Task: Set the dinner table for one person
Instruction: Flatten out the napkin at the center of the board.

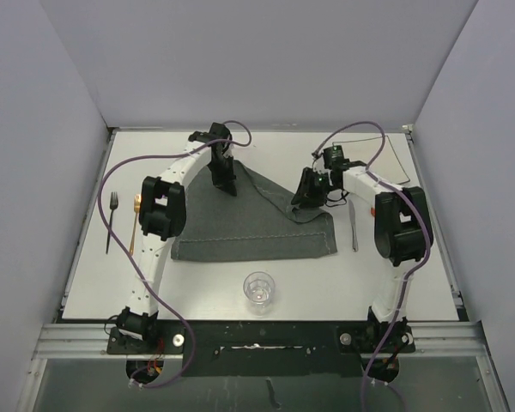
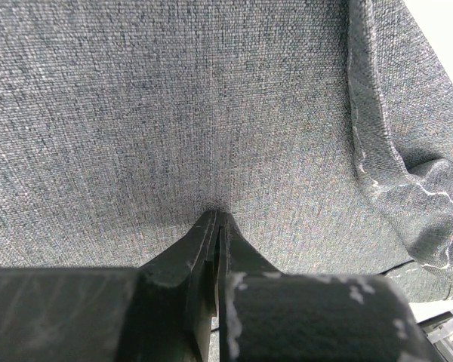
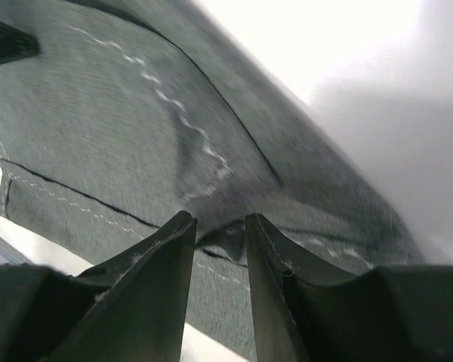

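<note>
The white dinner table [image 1: 208,287] carries a dark grey stitched placemat [image 1: 240,227] at its middle, with its far right part folded over and rumpled. My left gripper [image 1: 226,184] is shut, its tips [image 2: 217,215] pressed down onto the placemat [image 2: 174,113] near its far left corner. My right gripper [image 1: 300,202] is open at the folded right edge. In the right wrist view its jaws [image 3: 219,220] straddle a raised fold of the placemat [image 3: 98,113], with the white table [image 3: 325,45] beyond.
A fork [image 1: 112,220] and a gold spoon [image 1: 135,225] lie at the table's left side. A knife [image 1: 354,228] lies right of the placemat. A clear glass [image 1: 258,290] stands near the front edge. Grey walls enclose the table.
</note>
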